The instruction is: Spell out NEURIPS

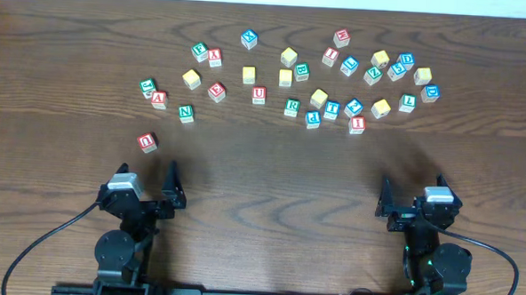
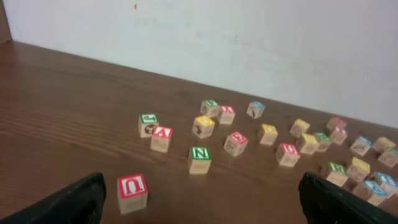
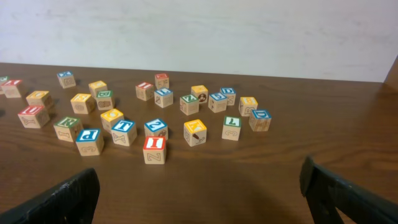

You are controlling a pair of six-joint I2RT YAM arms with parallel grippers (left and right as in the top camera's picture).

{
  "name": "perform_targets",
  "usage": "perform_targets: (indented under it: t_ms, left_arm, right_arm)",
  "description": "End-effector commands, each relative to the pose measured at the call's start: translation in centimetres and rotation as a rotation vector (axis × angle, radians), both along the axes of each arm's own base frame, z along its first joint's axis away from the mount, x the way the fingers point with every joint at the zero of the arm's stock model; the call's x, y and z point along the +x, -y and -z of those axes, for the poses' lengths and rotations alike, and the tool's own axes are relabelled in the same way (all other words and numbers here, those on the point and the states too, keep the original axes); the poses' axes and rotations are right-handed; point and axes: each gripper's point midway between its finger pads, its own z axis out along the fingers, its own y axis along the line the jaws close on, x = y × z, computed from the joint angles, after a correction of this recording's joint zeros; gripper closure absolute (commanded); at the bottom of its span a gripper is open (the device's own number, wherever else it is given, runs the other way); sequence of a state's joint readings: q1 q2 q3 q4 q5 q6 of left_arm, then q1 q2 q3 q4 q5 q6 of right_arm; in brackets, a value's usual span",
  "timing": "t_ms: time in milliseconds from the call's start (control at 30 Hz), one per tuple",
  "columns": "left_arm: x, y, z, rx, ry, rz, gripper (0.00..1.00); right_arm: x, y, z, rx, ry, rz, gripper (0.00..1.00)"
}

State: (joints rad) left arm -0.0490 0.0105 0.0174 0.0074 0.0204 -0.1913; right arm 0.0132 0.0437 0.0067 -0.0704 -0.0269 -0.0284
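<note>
Both claws hung raised above the near edge of the tabletop (image 1: 269, 210), jaws spread wide, nothing between them. The left claw (image 1: 148, 176) was at the near left and the right claw (image 1: 414, 191) at the near right, both well apart from the cubes. In each wrist view only dark fingertips showed, at the bottom corners.

The lettered cubes lay scattered in a loose band across the far half of the tabletop, all flat on the wood and none stacked.

- One red U cube (image 1: 148, 142) sat alone, nearest the left claw, out in front of the rest.
- The green N cube (image 1: 186, 113) was just beyond it, to the right, near a red A cube (image 1: 159, 98).
- A second red U cube (image 1: 259, 95) sat mid-band.
- The green R cube (image 1: 291, 106) was right of that.
- The blue P cube (image 1: 313, 118) was just beside the R, on its near side.
- The red I cube (image 1: 357, 124) was at the front of the right-hand cluster, the closest cube to the right claw.
- Yellow-faced cubes (image 1: 249, 74) were spread through the band, several of them; I couldn't tell which one was the S.
- The red E was not readable. Several red-topped cubes sat at the back, letters too small.
</note>
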Motion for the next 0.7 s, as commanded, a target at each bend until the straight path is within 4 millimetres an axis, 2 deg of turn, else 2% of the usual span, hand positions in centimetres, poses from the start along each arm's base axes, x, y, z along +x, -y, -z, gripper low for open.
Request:
perform_targets:
  t_ms: [0,167,267,400,533,667]
  left_arm:
    - [0.0,0.1,-0.5,-0.073,0.025,-0.001,0.02]
    - [-0.2,1.9,-1.2,-0.080,0.022,0.105,0.02]
    - [-0.3,1.9,-1.9,-0.065,-0.008,0.104,0.03]
    - [0.0,1.9,-4.0,0.008,-0.066,0.110,0.02]
    - [1.5,2.0,-6.4,0.075,-0.178,0.122,0.02]
    - [4.4,2.1,-7.9,0.098,-0.353,0.133,0.03]
  right_arm:
    - [0.0,0.1,0.1,0.017,-0.004,0.005,0.01]
    - [0.0,0.1,0.1,0.017,-0.004,0.006,0.01]
    - [0.0,0.1,0.1,0.017,-0.004,0.005,0.01]
    - [0.0,0.1,0.1,0.017,-0.004,0.006,0.01]
    - [0.0,0.1,0.1,0.017,-0.004,0.006,0.01]
    - [0.0,0.1,0.1,0.017,-0.004,0.005,0.01]
